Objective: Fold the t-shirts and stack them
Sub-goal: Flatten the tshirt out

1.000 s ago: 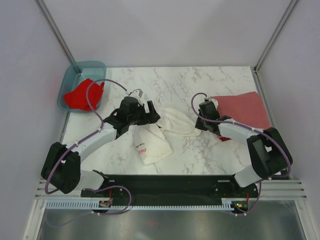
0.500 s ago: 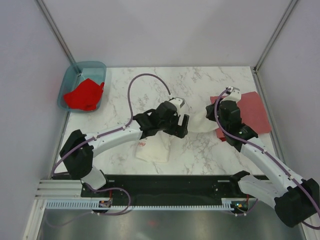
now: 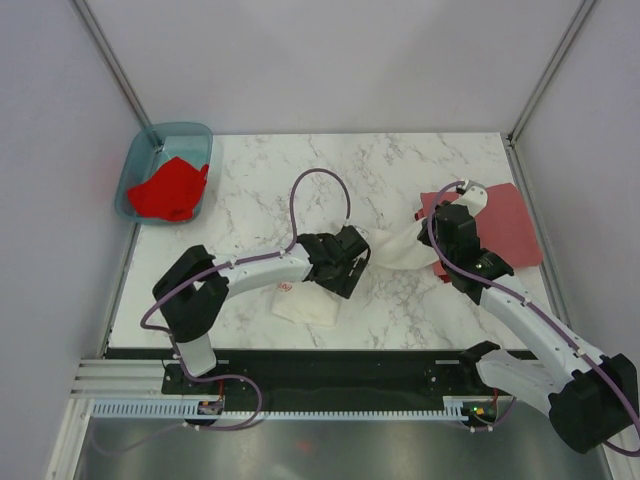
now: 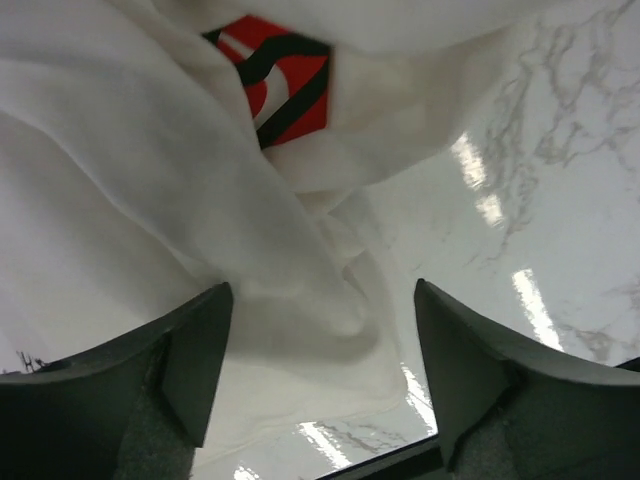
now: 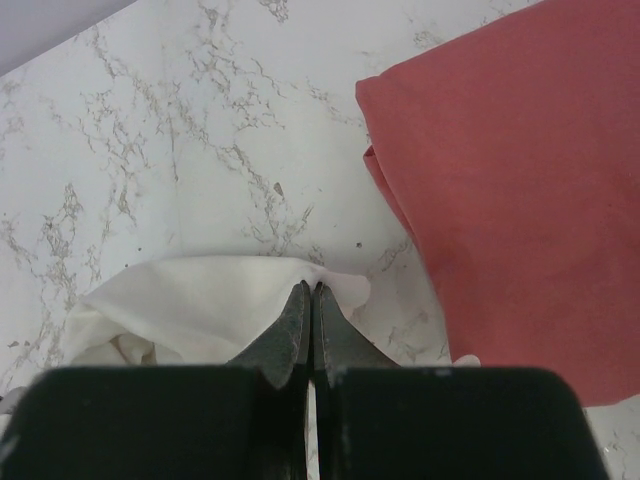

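1. Marble table (image 3: 300, 170): we see all the work lying on it, with both arms reaching in from the near edge.
2. White t-shirt (image 3: 310, 305): it is rumpled and stretched across the middle of the table. One end lies bunched near the front edge. The other end is drawn out to the right, towards the brick-red t-shirt (image 3: 505, 215).
3. The brick-red t-shirt lies flat at the right side of the table. Its left edge is just beside the lifted white cloth.
4. Teal tub (image 3: 190, 130): it sits at the far left corner and holds the bright red t-shirt (image 3: 165, 190), which is crumpled.
5. Right gripper (image 5: 311, 292): its fingers are pressed together, with a fold of the white t-shirt's edge nipped between the tips. The cloth hangs slack below the pinch.
6. Left gripper (image 4: 318, 300): its jaws are spread wide and hold nothing. It is low over the bunched white cloth, which fills the gap between the fingers. We cannot tell whether the pads touch the cloth.
7. Red-and-black print (image 4: 275, 85): we see it partly creased, just beyond the left gripper's opening.
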Controlling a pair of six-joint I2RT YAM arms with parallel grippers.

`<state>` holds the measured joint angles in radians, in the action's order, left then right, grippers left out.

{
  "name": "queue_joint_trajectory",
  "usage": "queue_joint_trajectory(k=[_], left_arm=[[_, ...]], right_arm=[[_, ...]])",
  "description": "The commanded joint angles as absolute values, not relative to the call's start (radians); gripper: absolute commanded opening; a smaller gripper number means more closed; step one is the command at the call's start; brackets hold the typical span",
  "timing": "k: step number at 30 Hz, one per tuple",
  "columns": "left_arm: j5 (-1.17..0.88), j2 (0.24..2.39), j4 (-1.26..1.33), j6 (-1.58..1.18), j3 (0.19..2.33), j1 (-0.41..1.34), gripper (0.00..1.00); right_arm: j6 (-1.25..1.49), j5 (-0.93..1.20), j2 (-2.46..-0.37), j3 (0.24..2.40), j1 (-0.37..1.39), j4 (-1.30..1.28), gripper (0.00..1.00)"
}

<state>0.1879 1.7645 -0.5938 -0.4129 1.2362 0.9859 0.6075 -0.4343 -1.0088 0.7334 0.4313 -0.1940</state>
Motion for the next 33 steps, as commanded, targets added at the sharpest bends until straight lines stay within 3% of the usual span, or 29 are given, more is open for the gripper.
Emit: queue_joint_trajectory(k=[1,2,4,5,6,13,20,27,33], left_arm=[[0.253,1.778,-0.637,-0.377,1.201,0.993,0.75],[0.255,1.784,-0.64,-0.377,1.2,0.994,0.56],[0.256,1.781,-0.643,-0.376,1.195,0.994,0.34],[0.264,1.773,-0.646,-0.382,1.192,0.993,0.05],[0.311,1.761,-0.652,-0.393,1.19,0.991,0.02],[0.449,1.488,-0.64,-0.42,1.109,0.989,0.02],[0.511,1.045,-0.543,-0.465,0.983,0.985,0.02],[0.701,0.709,-0.604,-0.543,1.005,0.985,0.02],[0.735,0.611,-0.632,-0.546,1.106,0.985,0.02]], right_arm=[[0.623,-0.472,-0.996,0.736,0.433,-0.186,0.0],[0.623,-0.474,-0.996,0.736,0.433,-0.187,0.0],[0.624,-0.485,-0.997,0.733,0.431,-0.187,0.0],[0.627,-0.488,-0.999,0.732,0.431,-0.186,0.0],[0.629,-0.489,-1.002,0.732,0.433,-0.186,0.0],[0.638,-0.494,-1.026,0.736,0.431,-0.192,0.0],[0.653,-0.535,-0.963,0.726,0.414,-0.21,0.0],[0.635,-0.577,-0.784,0.712,0.414,-0.224,0.0],[0.614,-0.597,-0.597,0.704,0.413,-0.222,0.0]])
